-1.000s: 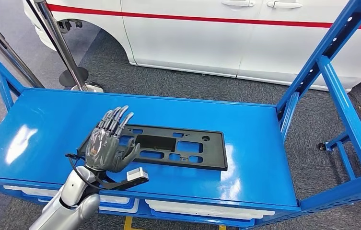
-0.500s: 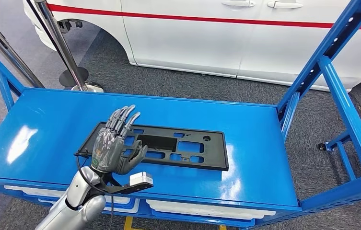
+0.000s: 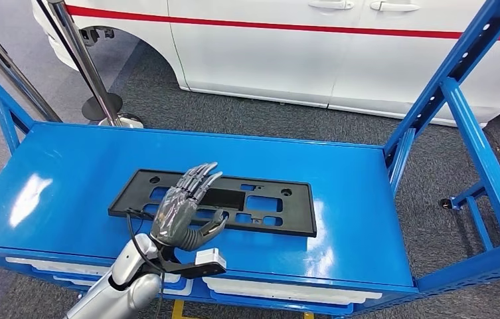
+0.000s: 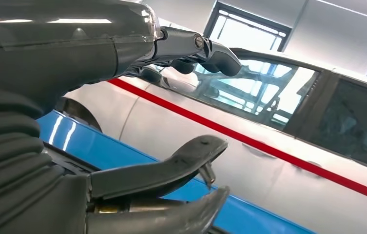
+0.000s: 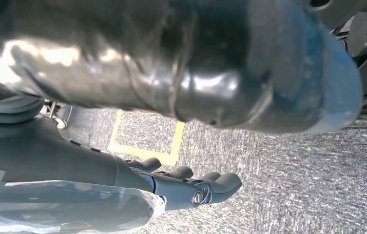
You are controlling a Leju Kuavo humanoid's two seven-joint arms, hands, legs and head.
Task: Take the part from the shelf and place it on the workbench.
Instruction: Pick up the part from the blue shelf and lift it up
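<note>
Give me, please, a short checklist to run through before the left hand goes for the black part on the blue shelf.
1. Black part lies flat on the blue shelf: ok.
2. Left hand holds nothing, fingers apart: ok.
3. Left hand is above the part's near edge, roughly at its middle: ok; whether it touches the part: cannot tell.
4. Nothing else lies on the shelf top near the part: ok.
5. Right hand holds nothing and hangs over the grey floor, clear of the shelf: ok.
6. Workbench to receive the part: cannot tell.
</note>
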